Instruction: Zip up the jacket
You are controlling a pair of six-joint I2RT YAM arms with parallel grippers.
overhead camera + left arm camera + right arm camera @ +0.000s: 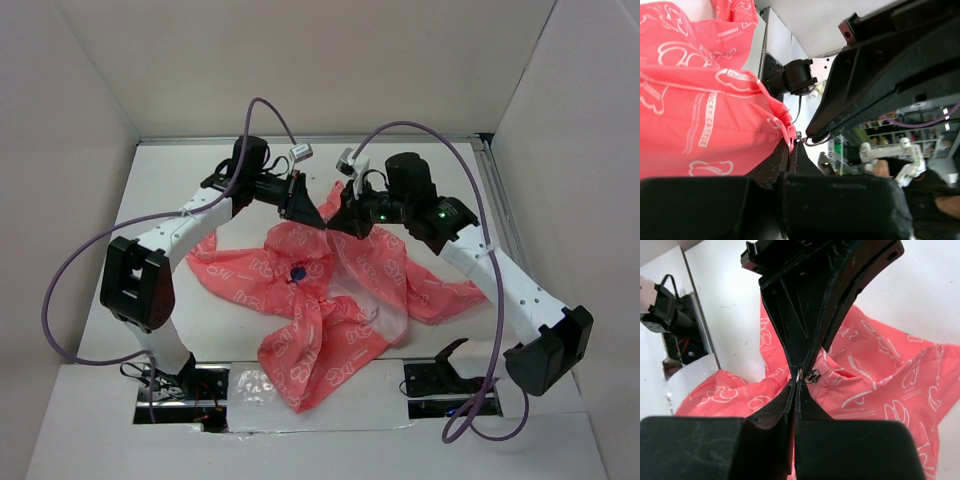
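The coral-pink jacket (320,320) with white print lies spread on the white table, its dark blue chest mark (298,272) facing up. Its top end is lifted between the two grippers, which meet tip to tip. My left gripper (303,212) is shut on the jacket's edge (785,125) beside the zip. My right gripper (345,222) is shut on the zipper pull's metal ring (799,374), with the dark slider (813,376) just to its right. In the left wrist view the ring (818,140) hangs at the right gripper's tip. The zip below the slider is hidden.
White walls close in the table at the back and both sides. A metal rail (497,200) runs along the right edge. Purple cables (60,290) loop off both arms. The arm bases sit in a cutout (200,385) at the near edge.
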